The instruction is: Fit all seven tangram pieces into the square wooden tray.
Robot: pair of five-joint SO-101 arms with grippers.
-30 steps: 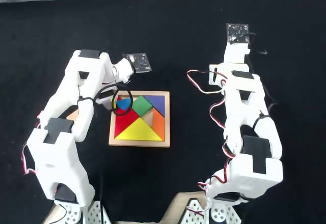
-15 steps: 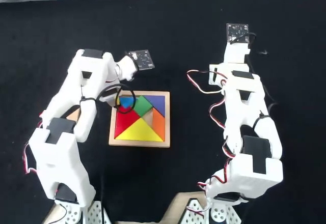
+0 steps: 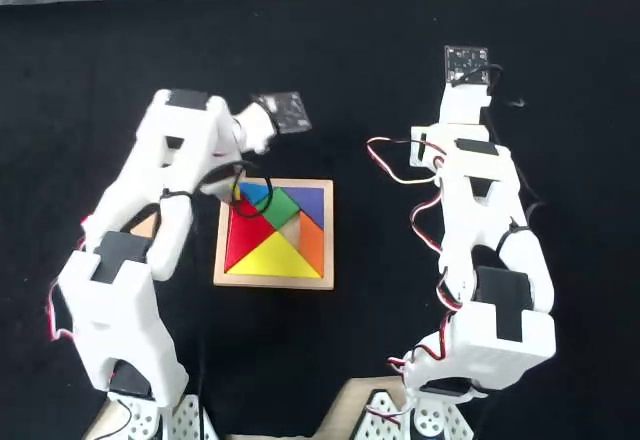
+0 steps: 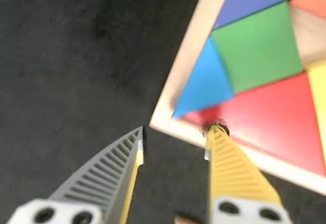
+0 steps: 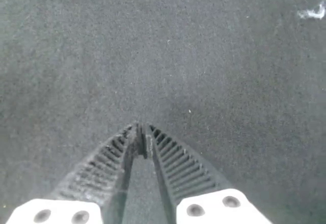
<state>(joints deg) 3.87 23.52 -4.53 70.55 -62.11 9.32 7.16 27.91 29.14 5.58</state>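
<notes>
The square wooden tray [image 3: 273,282] lies mid-table between the arms. It holds a red triangle [image 3: 243,237], yellow triangle [image 3: 270,258], green square [image 3: 281,208], purple piece [image 3: 311,200] and orange triangle [image 3: 313,246]. A patch of bare wood [image 3: 290,228] shows in the middle. The blue triangle [image 4: 205,79] lies at the far left corner with its tip over the tray's rim [image 4: 193,40]. My left gripper [image 4: 177,131] is open just outside that corner, one finger [image 4: 219,137] over the rim, holding nothing. My right gripper [image 5: 140,135] is shut over bare cloth.
A pale orange shape [image 3: 145,225] lies on the black cloth left of the tray, partly hidden beneath the left arm. The right arm [image 3: 480,210] stretches along the right side, well apart from the tray.
The blue triangle has shifted farther into the tray's far left corner. The left arm's wrist has swung slightly right and away.
</notes>
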